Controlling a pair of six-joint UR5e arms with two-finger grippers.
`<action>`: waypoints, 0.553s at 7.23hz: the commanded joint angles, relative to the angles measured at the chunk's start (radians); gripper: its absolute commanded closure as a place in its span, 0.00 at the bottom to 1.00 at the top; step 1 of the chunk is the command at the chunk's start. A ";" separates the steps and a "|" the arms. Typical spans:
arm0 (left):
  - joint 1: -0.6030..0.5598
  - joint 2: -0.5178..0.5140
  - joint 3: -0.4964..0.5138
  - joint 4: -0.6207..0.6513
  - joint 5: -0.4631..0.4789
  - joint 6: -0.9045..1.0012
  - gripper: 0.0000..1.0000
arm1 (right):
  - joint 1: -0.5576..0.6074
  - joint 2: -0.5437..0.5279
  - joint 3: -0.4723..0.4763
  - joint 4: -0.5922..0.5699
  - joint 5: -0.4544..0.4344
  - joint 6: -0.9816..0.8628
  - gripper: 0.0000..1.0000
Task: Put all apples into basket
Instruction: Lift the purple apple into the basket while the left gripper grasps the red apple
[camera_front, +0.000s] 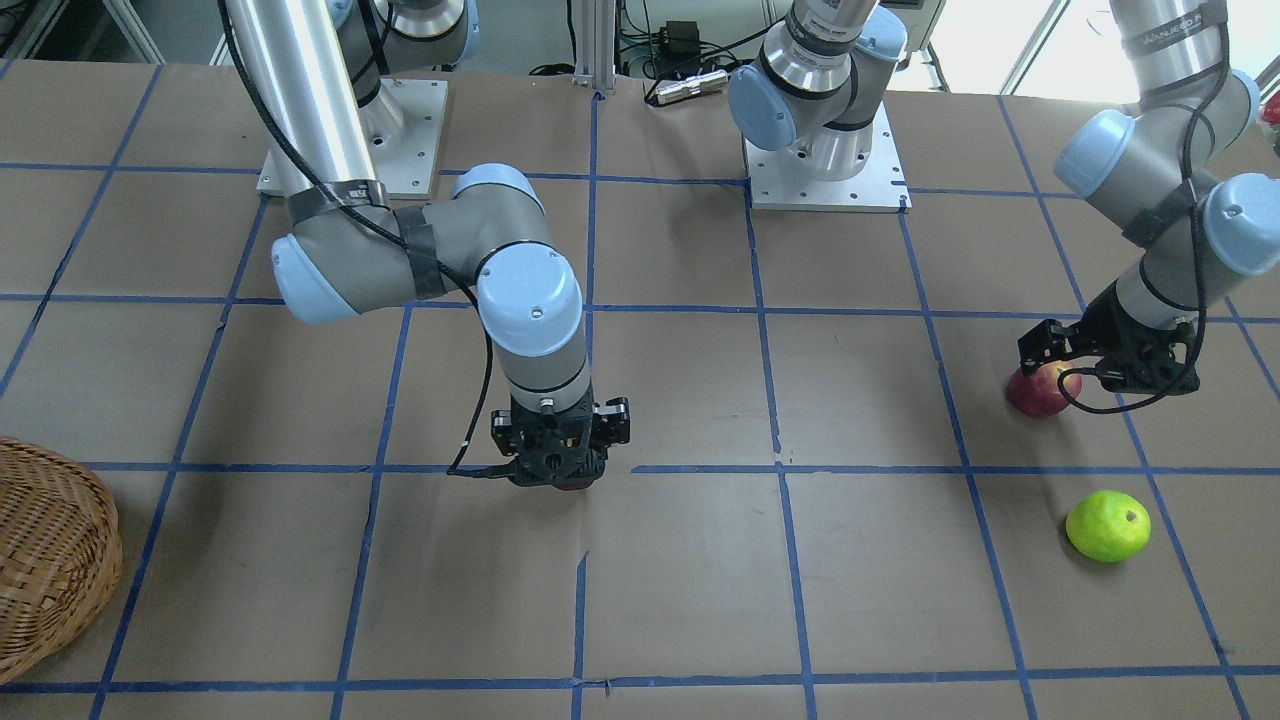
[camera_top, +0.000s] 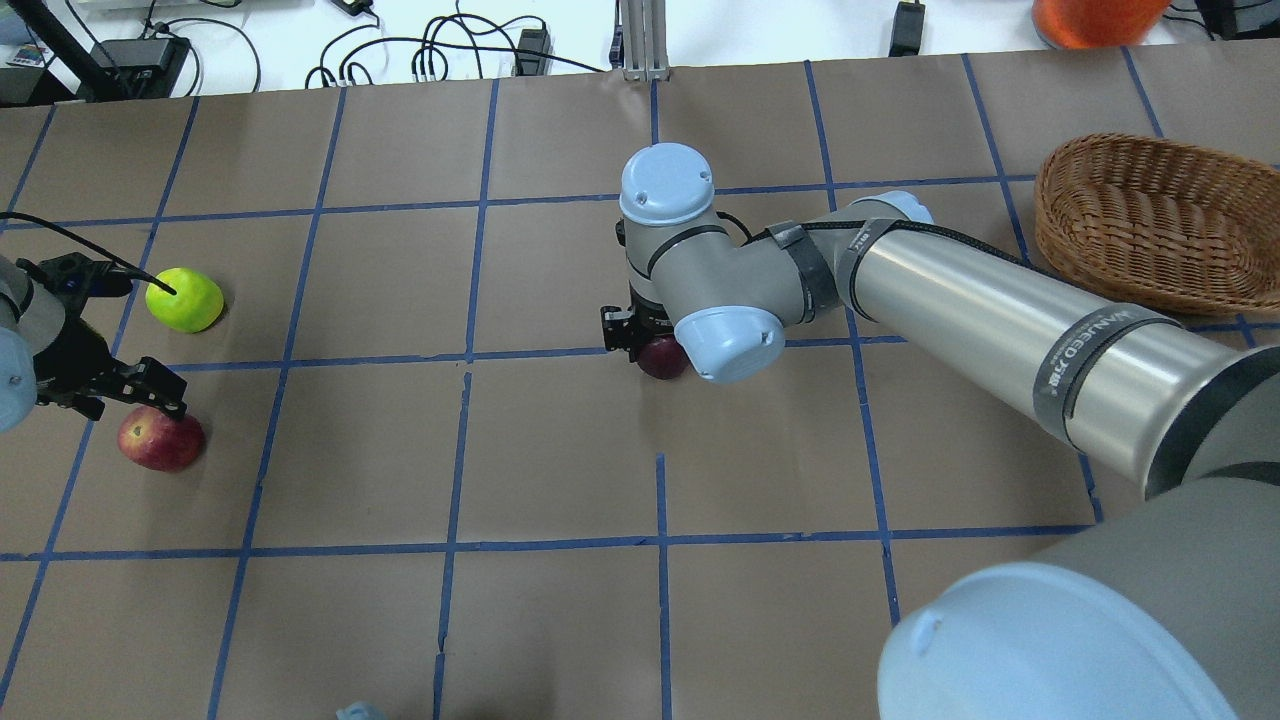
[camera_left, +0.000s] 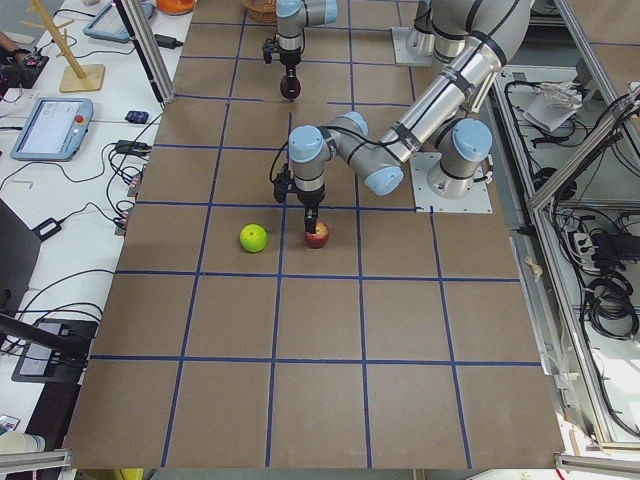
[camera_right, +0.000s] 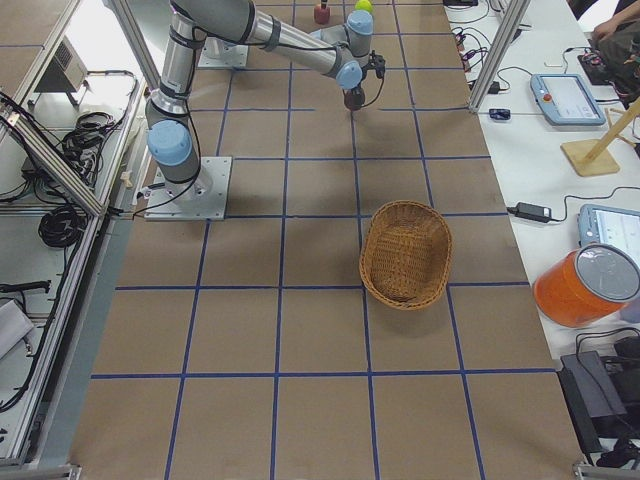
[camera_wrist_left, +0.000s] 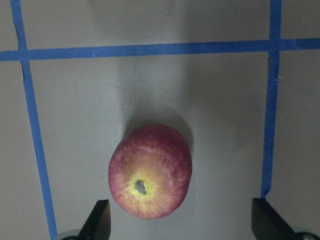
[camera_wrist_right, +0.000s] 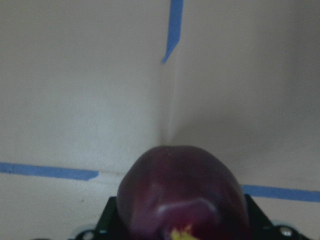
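The dark purple apple (camera_wrist_right: 182, 195) sits between the fingers of my right gripper (camera_front: 556, 472), which is shut on it low over the table's middle; it also shows in the overhead view (camera_top: 660, 357). The red apple (camera_wrist_left: 150, 171) lies on the table under my left gripper (camera_wrist_left: 182, 222), which is open, with the apple nearer one fingertip. In the overhead view the left gripper (camera_top: 150, 395) hangs just above the red apple (camera_top: 160, 442). The lime green apple (camera_top: 185, 299) lies one apple-width farther out. The wicker basket (camera_top: 1150, 225) stands on my right side with no apple in it.
The table is brown paper with a blue tape grid. The arm bases (camera_front: 825, 170) are bolted at the robot's edge. Cables and an orange tub (camera_top: 1095, 15) sit past the far edge.
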 joint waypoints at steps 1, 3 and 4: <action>0.004 -0.060 0.006 0.042 -0.002 0.075 0.00 | -0.208 -0.131 -0.127 0.278 0.005 -0.243 1.00; 0.004 -0.092 0.004 0.037 0.003 0.075 0.00 | -0.524 -0.151 -0.215 0.379 -0.050 -0.557 1.00; 0.004 -0.113 -0.003 0.039 0.010 0.074 0.00 | -0.641 -0.128 -0.203 0.355 -0.106 -0.736 1.00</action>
